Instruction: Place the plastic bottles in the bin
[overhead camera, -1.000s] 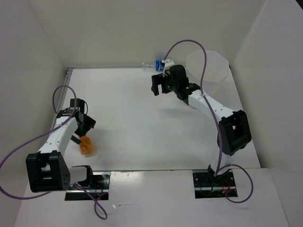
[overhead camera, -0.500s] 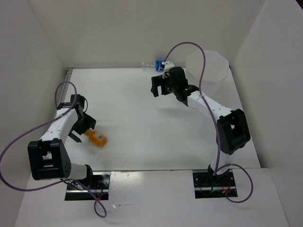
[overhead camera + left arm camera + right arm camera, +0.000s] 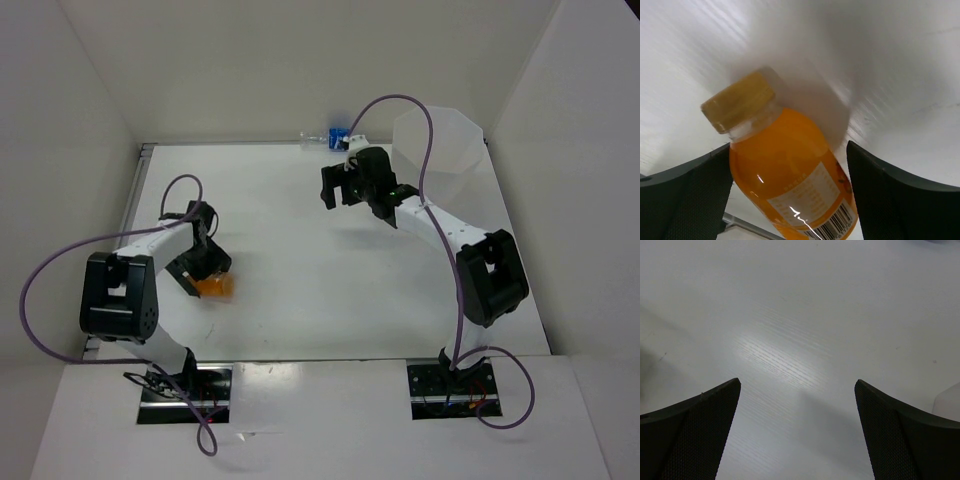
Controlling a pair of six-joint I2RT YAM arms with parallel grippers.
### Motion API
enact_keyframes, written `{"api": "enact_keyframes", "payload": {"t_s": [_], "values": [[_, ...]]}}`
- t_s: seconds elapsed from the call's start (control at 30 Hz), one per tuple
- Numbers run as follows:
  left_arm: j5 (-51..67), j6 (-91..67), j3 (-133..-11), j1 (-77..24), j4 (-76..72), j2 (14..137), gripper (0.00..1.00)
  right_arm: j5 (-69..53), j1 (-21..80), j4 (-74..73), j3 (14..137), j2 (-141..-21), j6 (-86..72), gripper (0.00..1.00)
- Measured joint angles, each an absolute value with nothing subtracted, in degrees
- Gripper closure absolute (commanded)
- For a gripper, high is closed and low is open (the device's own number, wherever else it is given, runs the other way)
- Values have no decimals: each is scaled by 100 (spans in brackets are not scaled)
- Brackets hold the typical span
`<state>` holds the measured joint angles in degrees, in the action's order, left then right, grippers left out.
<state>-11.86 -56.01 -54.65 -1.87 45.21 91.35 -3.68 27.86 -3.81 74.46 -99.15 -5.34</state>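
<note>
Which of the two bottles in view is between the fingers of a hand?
The orange bottle, between the left hand's open fingers. The clear blue-label bottle lies at the far edge of the table, with no hand on it.

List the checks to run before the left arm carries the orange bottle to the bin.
1. Grip on the stubby orange plastic bottle: not yet, the left pincer is still closing around it.
2. Bottle lifted off the white table: cannot tell.
3. Tall translucent white faceted bin upright, mouth open: ok.
4. Right pincer open and empty: ok.
5. Route to the bin: not ok, the right arm likely lies across it.
</note>
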Motion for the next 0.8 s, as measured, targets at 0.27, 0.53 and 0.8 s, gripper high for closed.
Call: {"api": "enact_keyframes", "payload": {"t_s": [0.27, 0.53, 0.8], "values": [[-1354, -5763, -5568, -742, 4425, 9223, 48, -233, 2786, -379, 7446, -9911, -620, 0], [-1525, -5710, -6226, -1472, 4370, 9496, 52, -196, 2786, -360, 7411, -9824, -698, 0], [-1103, -5017, -7157, -1686, 3437, 9319, 52, -158, 2770, -381, 7253, -9400, -834, 0]]}}
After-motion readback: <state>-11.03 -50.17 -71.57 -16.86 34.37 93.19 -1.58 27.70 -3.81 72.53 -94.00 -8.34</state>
